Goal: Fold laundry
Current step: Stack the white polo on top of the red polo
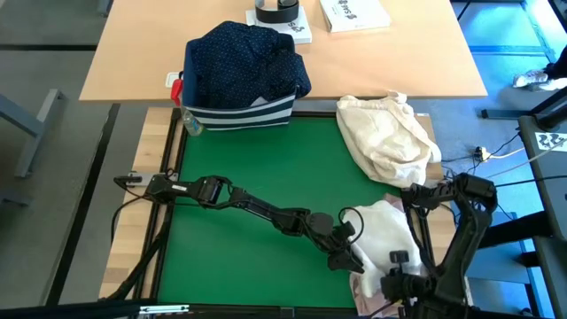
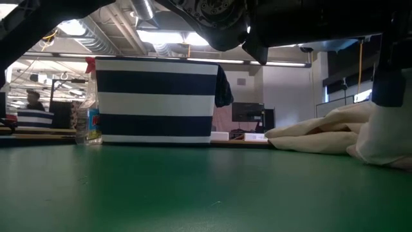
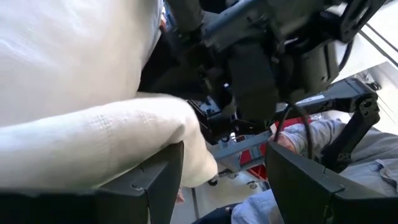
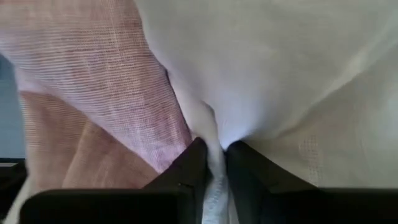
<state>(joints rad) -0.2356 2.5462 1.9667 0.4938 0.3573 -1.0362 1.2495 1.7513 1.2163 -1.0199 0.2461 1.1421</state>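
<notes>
A white shirt (image 1: 385,232) lies bunched at the green mat's near right corner, on top of a pale pink top (image 4: 93,81). My right gripper (image 4: 214,149) comes down on this heap from above and is shut on a ridge of the white cloth. My left gripper (image 3: 224,155) reaches level across the mat to the shirt's left edge (image 1: 348,257) and stands open. White cloth (image 3: 93,143) bulges beside one of its fingers. A navy white-dotted shirt (image 1: 248,53) fills the striped bin at the far edge. My right gripper pinches a raised fold of the white shirt (image 4: 214,134) between its two fingers, from above, pointing down. The rest of the shirt lies spread around the fingers on the pink top and the mat. My left gripper: white cloth (image 3: 180,134) lies over one finger (image 3: 158,186); whether it touches, I cannot tell.
The navy bin with white stripes (image 1: 237,113) stands at the mat's far left, a bottle (image 2: 87,125) beside it. A cream-beige bundle (image 1: 385,133) lies at the far right. Books (image 1: 354,13) sit on the wooden table beyond. The green mat (image 1: 248,168) lies bare in its middle.
</notes>
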